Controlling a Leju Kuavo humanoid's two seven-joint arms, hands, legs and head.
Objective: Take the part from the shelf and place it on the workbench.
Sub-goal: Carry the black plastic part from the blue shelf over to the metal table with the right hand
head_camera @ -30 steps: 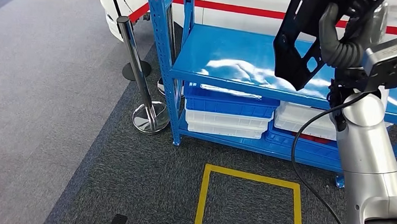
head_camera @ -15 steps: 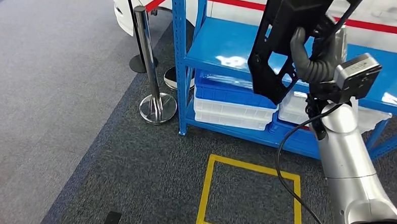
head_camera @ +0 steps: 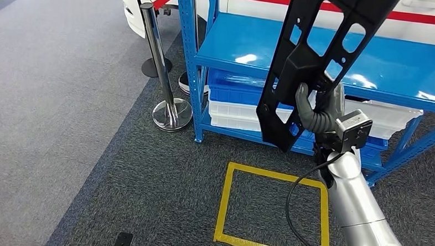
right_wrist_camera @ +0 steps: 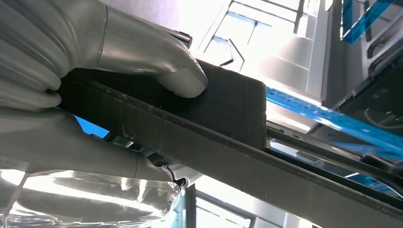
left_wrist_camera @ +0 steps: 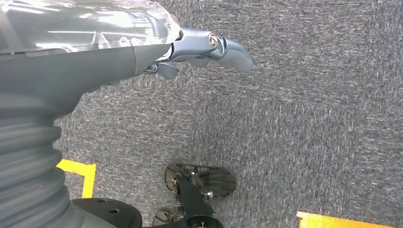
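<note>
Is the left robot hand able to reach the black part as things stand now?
Probably not without first being raised. The left robot hand hangs low over the carpet, empty, while the black part is held up high by the right robot hand before the blue shelf.

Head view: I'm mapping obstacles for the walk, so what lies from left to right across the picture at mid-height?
Light grey carpet → chrome stanchion post on its round base → blue metal shelf upright → long black perforated plastic part, held by the right robot hand.
</note>
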